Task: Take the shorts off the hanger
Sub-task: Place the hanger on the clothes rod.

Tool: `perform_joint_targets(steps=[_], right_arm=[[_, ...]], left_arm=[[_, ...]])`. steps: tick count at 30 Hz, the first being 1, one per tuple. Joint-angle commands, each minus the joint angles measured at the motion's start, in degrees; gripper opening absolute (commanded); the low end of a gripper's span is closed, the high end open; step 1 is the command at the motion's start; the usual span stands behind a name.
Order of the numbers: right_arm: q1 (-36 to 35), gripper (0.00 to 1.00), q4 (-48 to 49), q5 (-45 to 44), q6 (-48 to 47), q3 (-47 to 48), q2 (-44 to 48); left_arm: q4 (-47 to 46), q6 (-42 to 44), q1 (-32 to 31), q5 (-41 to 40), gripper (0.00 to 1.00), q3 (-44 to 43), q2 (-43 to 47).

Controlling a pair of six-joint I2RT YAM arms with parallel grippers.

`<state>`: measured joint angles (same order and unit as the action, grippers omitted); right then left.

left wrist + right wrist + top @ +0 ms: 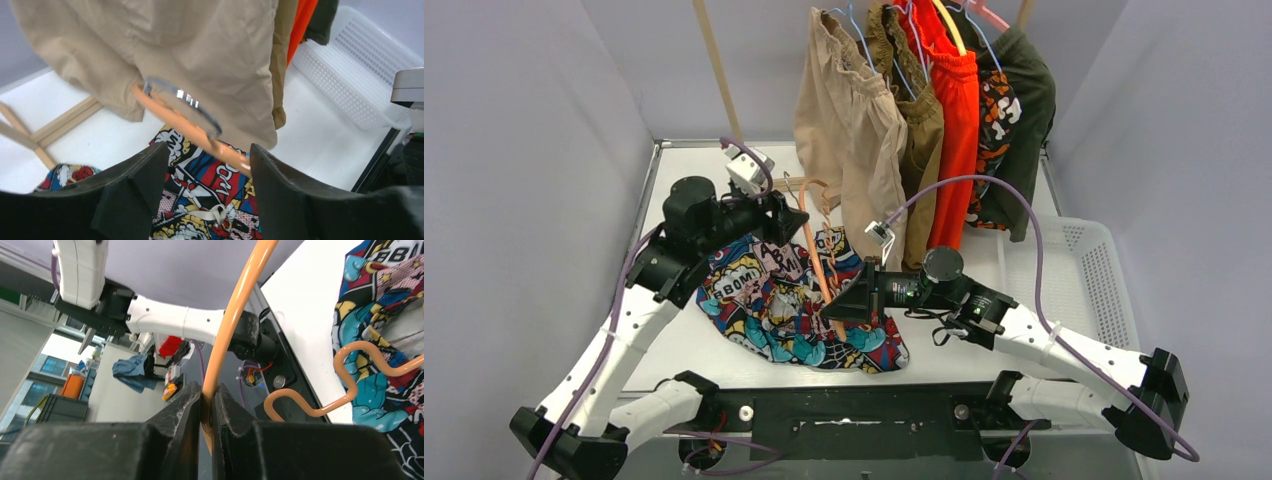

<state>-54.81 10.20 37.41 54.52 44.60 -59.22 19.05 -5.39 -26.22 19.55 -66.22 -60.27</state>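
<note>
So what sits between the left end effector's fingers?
The left wrist view shows the orange hanger crossing the gap of the open left end effector, with the comic shorts beyond it.

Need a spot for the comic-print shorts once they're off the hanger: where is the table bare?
Bare table lies near-left, between the left arm and the comic-print shorts, and in a strip between the hanging shorts and the white basket, whose visible floor is bare. The centre is crowded: the left gripper, the right gripper, the orange hanger and those shorts.
</note>
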Motion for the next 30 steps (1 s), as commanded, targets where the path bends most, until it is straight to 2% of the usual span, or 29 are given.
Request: perform_joint_targets(steps=[1,3,5,10,16,20,24,30], right_arm=[[-0.12,0.00,9.32,-3.34,-2.20,2.86,-0.65],[0.15,0.00,10.02,-3.98,-2.29,4.00,-2.40],[0.38,0.00,11.02,-3.97,-2.40,5.08,-3.98],[1.51,0.00,16.16,-2.85,-0.92,7.84,-8.45],[2.25,0.00,19.87,-5.58,0.80,13.44,-13.23],[2.42,0.00,20.56,-8.26,0.99,19.16,-16.75],[2.43,0.00,18.77,-10.77,0.07,26.43,-21.16],[3.27,0.00,14.64,-13.30,-1.45,40.99,-29.02]], left_arm=[[-2.23,-1.70,0.03,-7.06,0.69,3.02,6.51],[-2.20,-2.71,0.07,-7.79,0.76,5.22,9.66],[-0.97,-3.66,0.11,-7.98,0.78,6.74,12.60],[3.53,-6.49,0.11,-12.95,0.80,9.94,21.15],[3.50,-10.36,0.11,-20.85,0.81,17.78,35.11],[4.50,-10.56,0.11,-25.16,0.81,24.13,42.35],[6.80,-13.14,0.04,-29.35,0.82,30.73,45.58],[1.61,-14.47,0.10,-32.68,0.82,36.43,48.27]])
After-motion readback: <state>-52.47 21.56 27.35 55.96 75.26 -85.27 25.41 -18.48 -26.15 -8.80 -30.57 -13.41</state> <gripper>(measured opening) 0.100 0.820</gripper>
